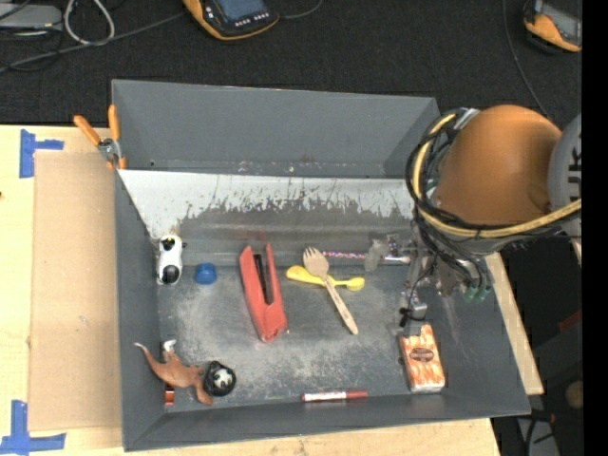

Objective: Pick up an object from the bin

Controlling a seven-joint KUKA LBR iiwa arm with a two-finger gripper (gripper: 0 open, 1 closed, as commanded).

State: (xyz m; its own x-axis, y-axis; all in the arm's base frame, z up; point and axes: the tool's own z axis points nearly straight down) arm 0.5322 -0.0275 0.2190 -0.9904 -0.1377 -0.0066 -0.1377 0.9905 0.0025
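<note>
- Orange dome cover (499, 164), smooth and rounded, ringed with black and yellow cables, hangs over the bin's right side. Under it the gripper (413, 313) sits low, just behind the patterned pack; whether it is open or closed cannot be told.
- Grey metal bin (285, 141), with a scuffed, dusty floor.
- Long red wedge-shaped block (263, 293) with a black slot, mid-floor.
- Flat rectangular orange-brown pack (422, 359), lying toward the near-right corner.
- Rubbery orange lizard (171, 369) in the near-left corner, beside a black ball (220, 379).
- Wooden fork (334, 294) crossing a yellow plastic spoon (328, 278).
- Thin red-and-white pen (332, 397) along the near wall.
- Black-and-white figurine (169, 259) and a small blue round piece (205, 274), by the left wall.
</note>
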